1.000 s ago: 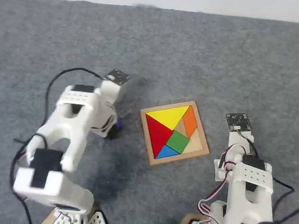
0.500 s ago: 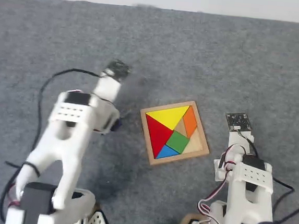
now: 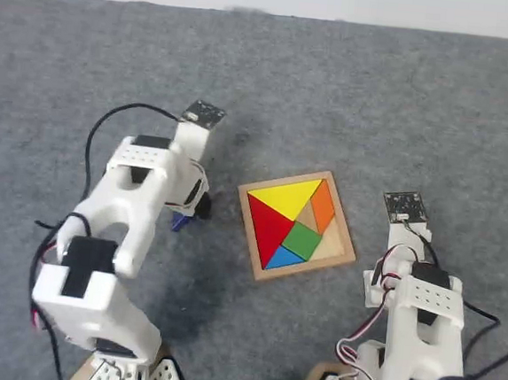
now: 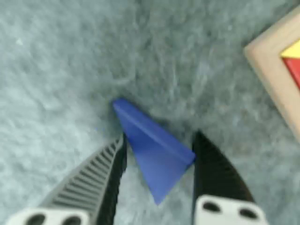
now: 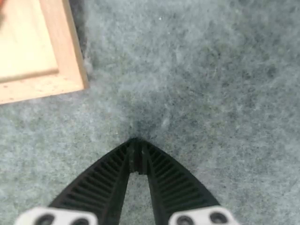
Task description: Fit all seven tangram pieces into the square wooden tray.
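High view: triangle (image 3: pixel 178 222), blue, lies on carpet (image 3: pixel 377 103) just beside tray (image 3: pixel 305 269); tray shows bare gaps.

Left wrist view: left gripper (image 4: pixel 161 137) parted, straddling triangle, probably not yet clamped.

Right wrist view: right gripper (image 5: pixel 136 143) closed, empty, near tray corner.

Pickup step. Next: squeeze, lift.

The tray (image 3: pixel 247 234) sits in the middle of the table (image 3: pixel 378 94). A loose triangle piece (image 4: pixel 152 154) lies left of it, between the left gripper (image 4: pixel 159 136)'s parted fingers (image 4: pixel 110 161). The right gripper (image 5: pixel 136 143), tips together, is near the tray's right side.
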You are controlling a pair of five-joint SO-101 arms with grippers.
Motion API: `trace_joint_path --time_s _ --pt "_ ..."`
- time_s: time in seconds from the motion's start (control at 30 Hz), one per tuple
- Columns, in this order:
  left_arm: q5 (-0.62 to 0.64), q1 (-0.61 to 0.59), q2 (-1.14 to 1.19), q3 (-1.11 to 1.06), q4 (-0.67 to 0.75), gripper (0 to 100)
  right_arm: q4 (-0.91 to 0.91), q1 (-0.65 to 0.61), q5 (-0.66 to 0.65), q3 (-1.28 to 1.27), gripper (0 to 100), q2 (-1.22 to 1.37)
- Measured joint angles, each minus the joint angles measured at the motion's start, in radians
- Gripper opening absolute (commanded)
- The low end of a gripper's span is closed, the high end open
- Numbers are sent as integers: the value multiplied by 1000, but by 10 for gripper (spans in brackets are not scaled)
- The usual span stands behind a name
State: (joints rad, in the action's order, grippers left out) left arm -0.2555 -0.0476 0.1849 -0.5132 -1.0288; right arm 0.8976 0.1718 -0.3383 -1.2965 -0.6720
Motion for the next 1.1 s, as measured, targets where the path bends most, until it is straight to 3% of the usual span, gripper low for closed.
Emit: trace_joint_path --time_s 0.2,0.53,0.77,0.93,1.1 --pt "-28 -17 37 44 -41 186 -5 0 0 0 6 0" --pt "-46 -34 29 46 -63 33 -8 0 0 0 6 0" --pt "-77 -29 -107 46 -180 14 -8 0 0 0 6 0" --pt "-54 95 -285 80 -334 13 -8 0 0 0 6 0" --pt "41 322 -368 149 -400 13 -8 0 0 0 6 0"
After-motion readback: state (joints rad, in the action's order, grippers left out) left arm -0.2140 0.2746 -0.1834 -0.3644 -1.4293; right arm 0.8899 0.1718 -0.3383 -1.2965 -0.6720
